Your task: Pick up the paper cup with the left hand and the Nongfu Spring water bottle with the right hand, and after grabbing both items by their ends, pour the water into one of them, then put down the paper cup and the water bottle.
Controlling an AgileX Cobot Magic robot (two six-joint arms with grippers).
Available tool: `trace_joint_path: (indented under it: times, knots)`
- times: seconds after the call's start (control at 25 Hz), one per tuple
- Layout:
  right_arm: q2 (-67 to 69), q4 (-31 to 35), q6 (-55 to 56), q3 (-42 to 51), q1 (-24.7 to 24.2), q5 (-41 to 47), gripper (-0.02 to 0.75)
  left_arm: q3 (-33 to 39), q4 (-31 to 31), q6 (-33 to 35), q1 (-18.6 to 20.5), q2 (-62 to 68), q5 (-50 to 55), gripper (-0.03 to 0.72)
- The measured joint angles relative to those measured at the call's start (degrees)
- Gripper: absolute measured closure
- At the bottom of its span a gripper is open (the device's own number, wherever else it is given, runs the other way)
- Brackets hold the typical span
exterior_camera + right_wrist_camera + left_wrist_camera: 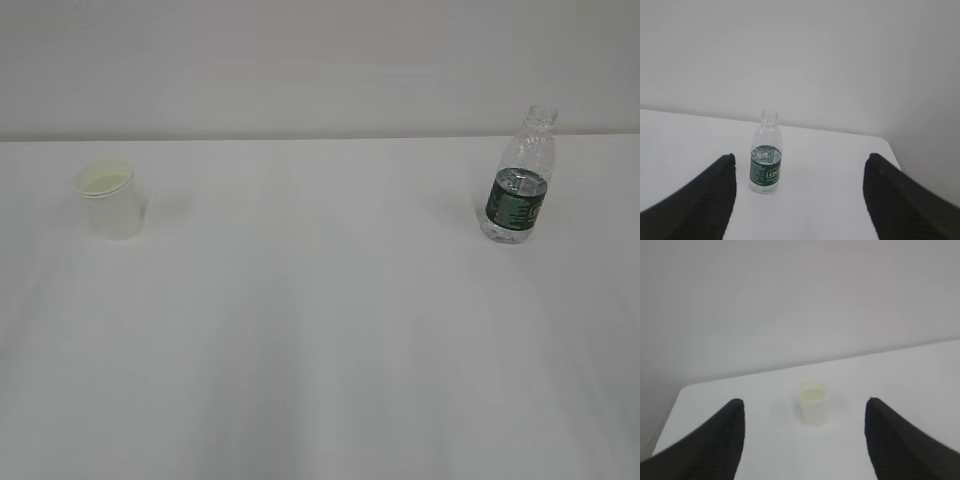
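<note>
A small white paper cup (110,198) stands upright at the table's far left; the left wrist view has the paper cup (813,403) ahead, centred between the black fingers. My left gripper (804,401) is open and empty, well short of the cup. The uncapped Nongfu Spring water bottle (520,178) stands upright at the far right, its water level near the top of the dark green label. In the right wrist view the water bottle (765,159) stands ahead, towards the left finger. My right gripper (799,156) is open and empty, some way back. Neither arm shows in the exterior view.
The white table (320,340) runs back to a pale wall. Its left corner and edge (677,405) show in the left wrist view. The right wrist view shows the table's far edge (892,150) just beyond the bottle.
</note>
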Motion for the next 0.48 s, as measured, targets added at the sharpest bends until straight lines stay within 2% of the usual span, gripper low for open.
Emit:
trace_joint_path:
  times: [0.28,0.48]
  knots:
    - [-0.63,0.59,-0.51,-1.68,0.0,8.14,0.147,0.0,-1.75,0.0,0.0,0.0,5.77,0.151]
    - [-0.63,4.85,-4.71,-2.61,0.0,13.25,0.147,-2.29,-2.2,0.0,0.0,0.0,11.7,0.181]
